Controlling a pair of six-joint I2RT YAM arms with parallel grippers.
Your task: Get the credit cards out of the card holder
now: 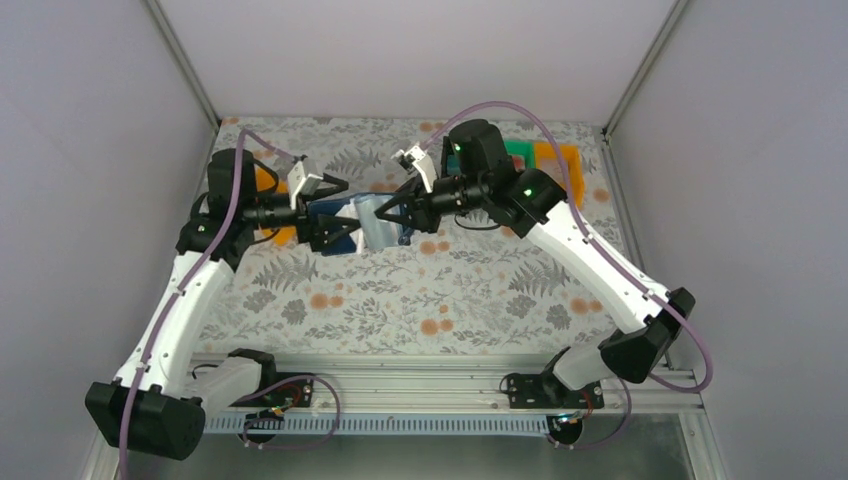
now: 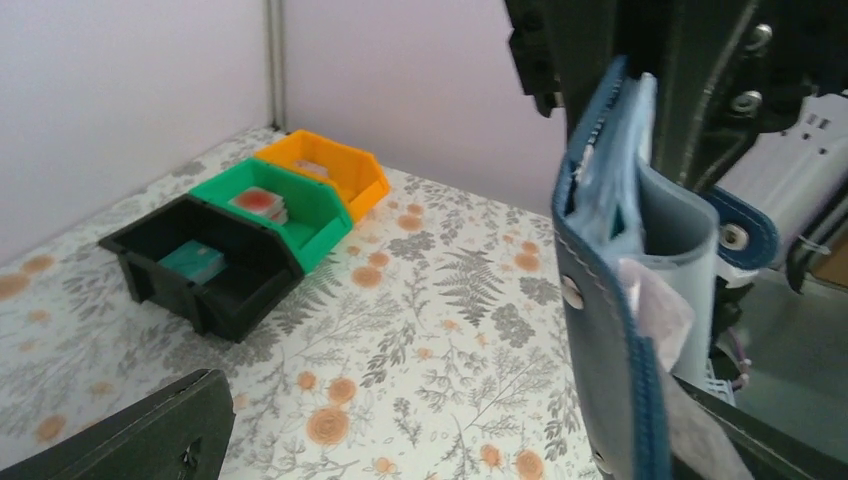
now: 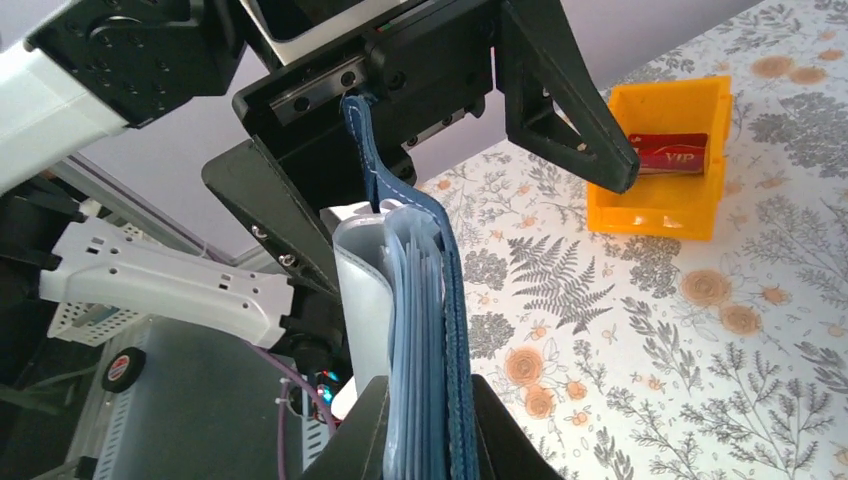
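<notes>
The navy card holder hangs upright above the table, its light blue pockets fanned out. My right gripper is shut on its upper edge. My left gripper is open, its fingers wide on either side of the holder's navy flap without pinching it. In the left wrist view the card holder stands close to the right-hand finger. A sliver of teal shows inside a pocket. Credit cards lie in bins: a red one, a teal one and a reddish one.
At the back right a black bin, a green bin and an orange bin stand in a row. Another orange bin sits behind my left arm. Grey walls and metal posts enclose the flowered table.
</notes>
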